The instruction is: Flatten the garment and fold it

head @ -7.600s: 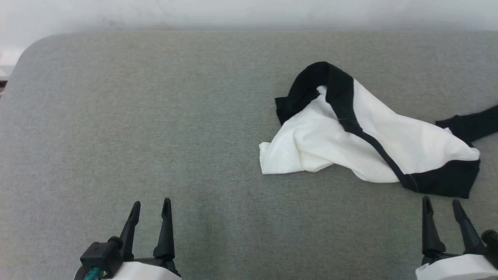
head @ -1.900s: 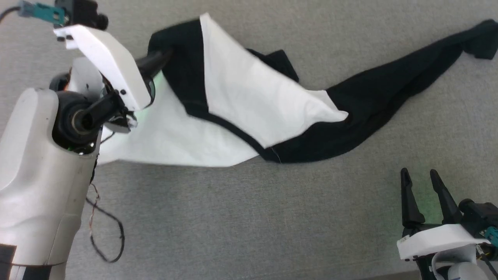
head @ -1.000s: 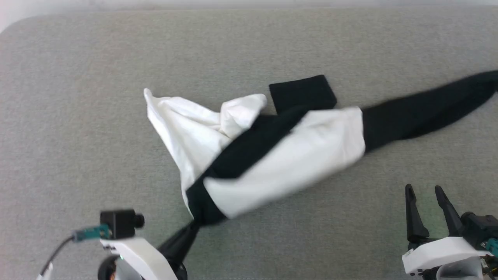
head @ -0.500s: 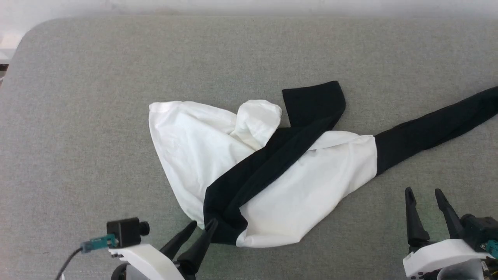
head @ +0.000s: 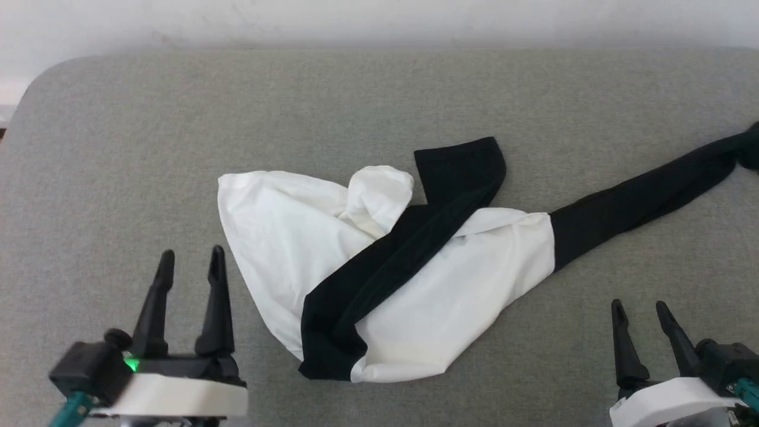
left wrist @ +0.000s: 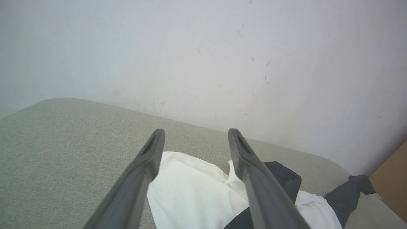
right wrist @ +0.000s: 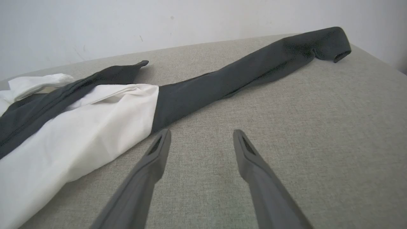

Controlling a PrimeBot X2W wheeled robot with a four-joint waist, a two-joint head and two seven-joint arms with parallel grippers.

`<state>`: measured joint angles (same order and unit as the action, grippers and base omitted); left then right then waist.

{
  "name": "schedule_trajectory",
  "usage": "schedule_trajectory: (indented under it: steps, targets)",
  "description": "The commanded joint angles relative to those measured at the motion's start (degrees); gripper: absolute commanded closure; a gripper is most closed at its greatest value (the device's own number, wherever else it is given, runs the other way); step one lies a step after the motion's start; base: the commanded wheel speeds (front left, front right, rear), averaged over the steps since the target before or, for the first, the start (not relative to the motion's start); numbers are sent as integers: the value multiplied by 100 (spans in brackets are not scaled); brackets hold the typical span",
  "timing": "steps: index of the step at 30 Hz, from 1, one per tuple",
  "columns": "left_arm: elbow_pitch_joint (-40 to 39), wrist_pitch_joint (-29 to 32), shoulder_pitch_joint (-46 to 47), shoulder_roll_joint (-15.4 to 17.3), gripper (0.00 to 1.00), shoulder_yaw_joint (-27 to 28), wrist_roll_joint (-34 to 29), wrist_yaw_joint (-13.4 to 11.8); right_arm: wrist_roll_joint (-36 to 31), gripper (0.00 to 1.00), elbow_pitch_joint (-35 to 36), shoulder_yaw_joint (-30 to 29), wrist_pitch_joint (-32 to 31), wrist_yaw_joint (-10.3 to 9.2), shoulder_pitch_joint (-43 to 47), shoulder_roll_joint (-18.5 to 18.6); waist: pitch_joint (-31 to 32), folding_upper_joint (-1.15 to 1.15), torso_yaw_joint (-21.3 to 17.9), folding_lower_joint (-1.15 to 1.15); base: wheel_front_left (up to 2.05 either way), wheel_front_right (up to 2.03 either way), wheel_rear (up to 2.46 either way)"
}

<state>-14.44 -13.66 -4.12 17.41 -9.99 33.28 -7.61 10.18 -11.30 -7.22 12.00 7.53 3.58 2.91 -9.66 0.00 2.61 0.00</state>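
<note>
At the lower left, the left pincer [head: 193,252] is seen with its two dark fingers spread and nothing between them, just beside the near left edge of the garment [head: 278,237]. The garment is crumpled in the middle of the grey cloth-covered desk [head: 118,148], apart from both pincers.

The garment's left part is a loose white panel with a hem corner [head: 228,181] lying free. This corner is judged the best place to be pinched. The cloth is judged light, limp and easily dragged, so it should be taken at two edges at once or it will bunch up.

A black band [head: 391,255] is laid diagonally across the white. It cannot be told whether this is a sleeve or a trim. A black flap [head: 462,169] sticks out behind it.

To the right, a long black sleeve [head: 646,193] is stretched towards the desk's far right, and its cuff is cut off in the head view. No collar, neck tape or chest print can be made out, as the layers are folded under.

At the lower right, the right pincer [head: 639,305] is spread and empty.
</note>
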Motion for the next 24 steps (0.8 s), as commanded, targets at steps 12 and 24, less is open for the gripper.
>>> schedule_trajectory:
  steps: [12,24]
  targets:
    - [359,-132,-779,-1174,0,672,-1435,546,-19,0,247,-87,-3,-4,184,-3,92,0,-109,0,0,0,0]
    - [536,-133,-434,-1440,0,824,-1541,1076,-645,0,1251,1009,-1833,-4,-1082,254,-275,0,127,0,0,0,0]
